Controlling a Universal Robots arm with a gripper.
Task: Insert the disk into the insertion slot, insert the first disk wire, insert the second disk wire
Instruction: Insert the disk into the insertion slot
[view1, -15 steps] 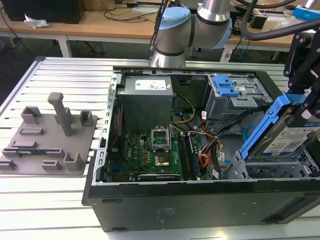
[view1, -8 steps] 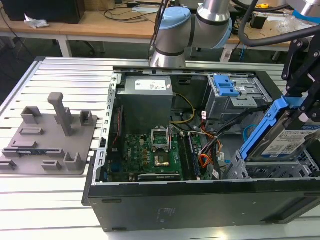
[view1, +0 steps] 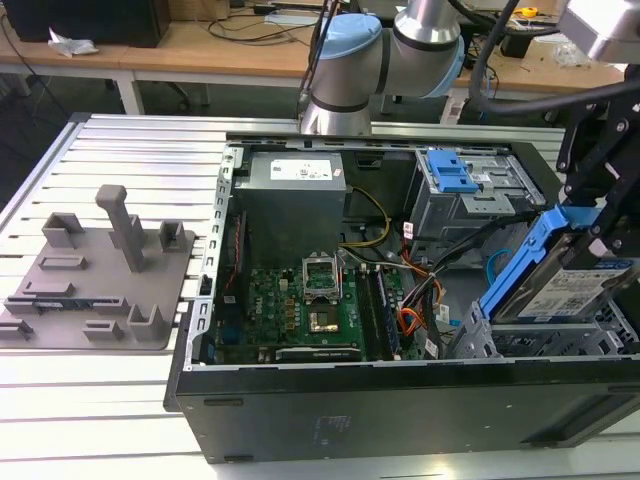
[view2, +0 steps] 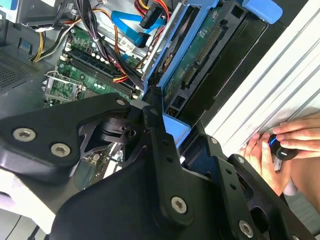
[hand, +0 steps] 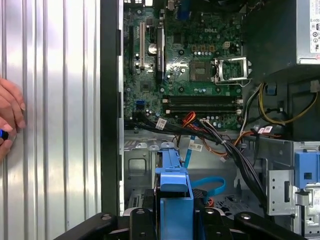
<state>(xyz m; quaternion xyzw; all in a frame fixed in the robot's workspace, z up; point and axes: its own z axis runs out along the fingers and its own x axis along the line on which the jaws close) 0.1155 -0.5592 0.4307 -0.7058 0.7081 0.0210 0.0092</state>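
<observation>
Your gripper (view1: 598, 238) has its jaws closed on the hard drive (view1: 560, 290). In the first wrist view you can see the black fingers (hand: 207, 219) pressing on the drive's blue frame from both sides, with no gap left. The drive stands tilted over the drive cage (view1: 540, 342). Its lower end is down at the cage and its upper end is raised above it, so it is not yet lying flat inside. The light-blue cable (hand: 210, 182) lies in a loop just beside the cage, on the floor of the computer case (view1: 400, 405). Well apart from the cage, outside the case, a hand (hand: 10, 112) rests on the ribbed metal table (view1: 130, 150). In the second wrist view its fingers hold a small dark object.
</observation>
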